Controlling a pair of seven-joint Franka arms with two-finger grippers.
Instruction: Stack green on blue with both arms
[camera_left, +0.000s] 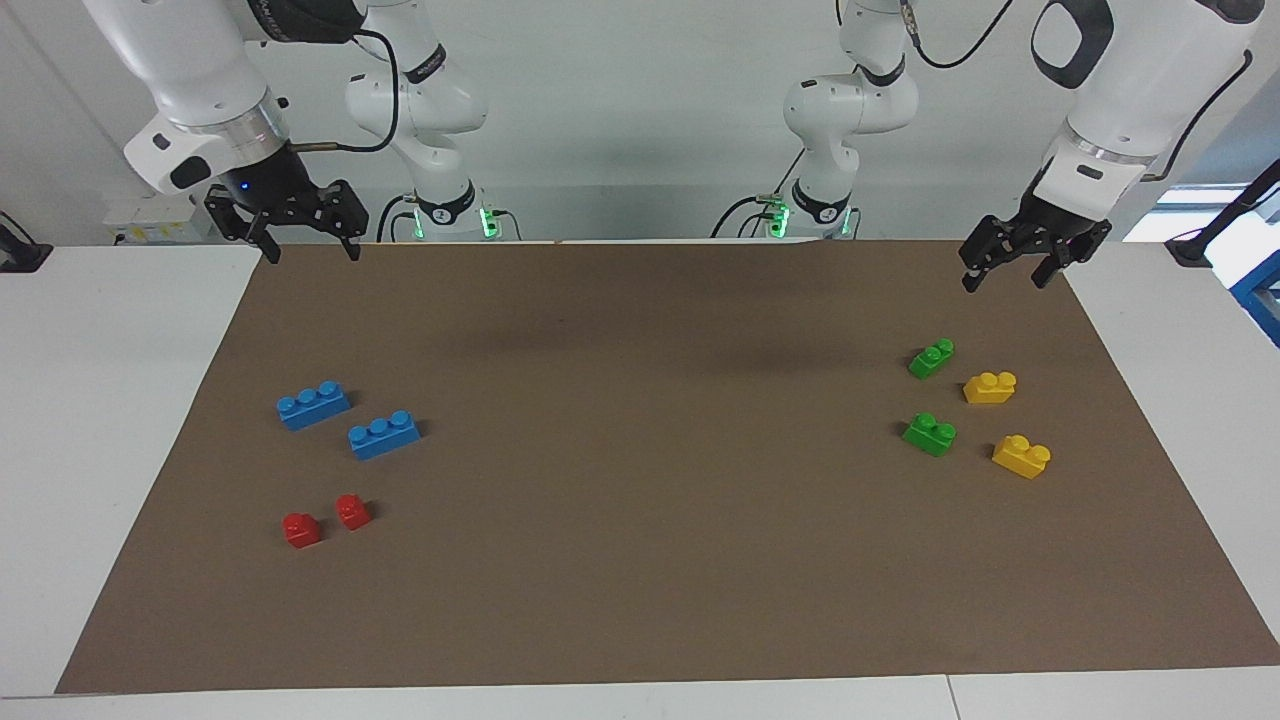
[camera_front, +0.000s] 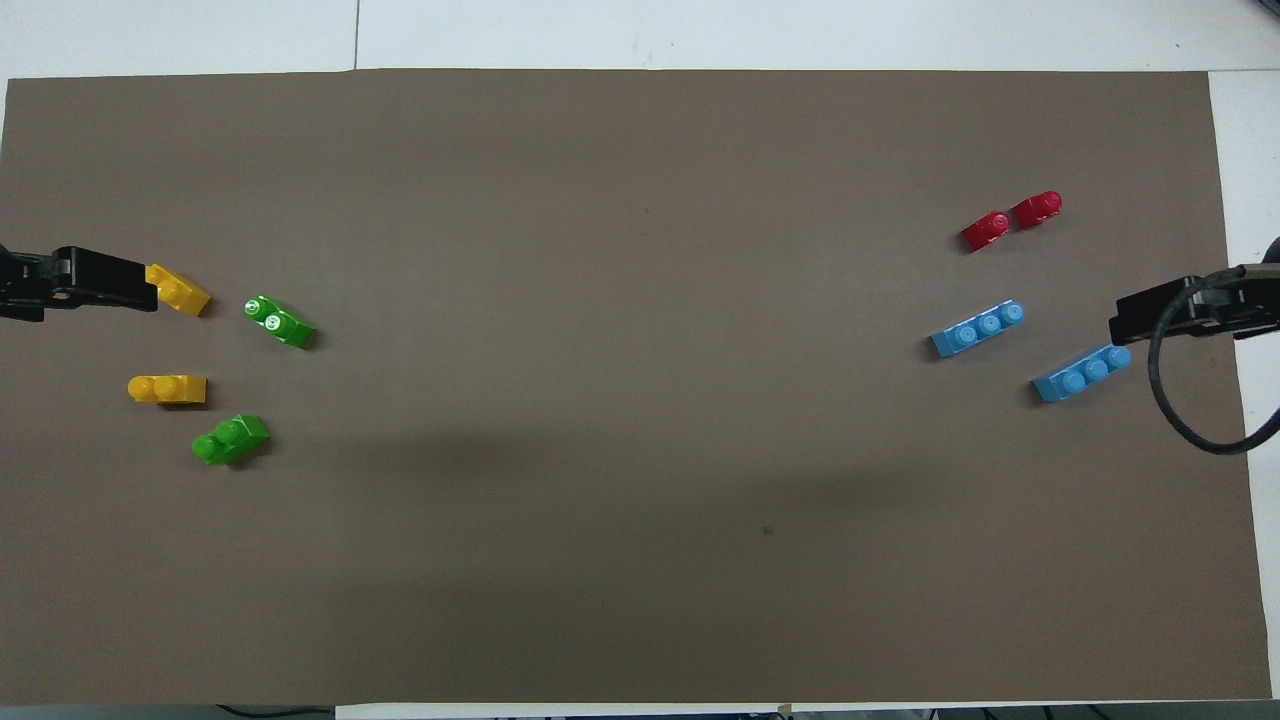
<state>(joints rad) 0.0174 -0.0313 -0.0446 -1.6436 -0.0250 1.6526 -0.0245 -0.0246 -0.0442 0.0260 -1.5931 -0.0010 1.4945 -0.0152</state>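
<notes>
Facing view: both grippers aloft, holding nothing, jaws wide. Left gripper (camera_left: 1018, 262) over mat edge near green bricks (camera_left: 931, 357); right gripper (camera_left: 305, 242) over the opposite edge. Blue bricks (camera_left: 313, 405) apart, toward right arm's end.

Overhead view: left gripper overlaps yellow brick (camera_front: 178, 290); red bricks (camera_front: 1012, 220) farther from robots than blue.

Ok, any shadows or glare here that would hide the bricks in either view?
Facing view: soft arm shadows darken the brown mat near the robots, clear of every brick; each brick casts only a small shadow. Overhead view: a broad dim band crosses the mat's near half, and the left gripper overlaps one yellow brick.
</notes>
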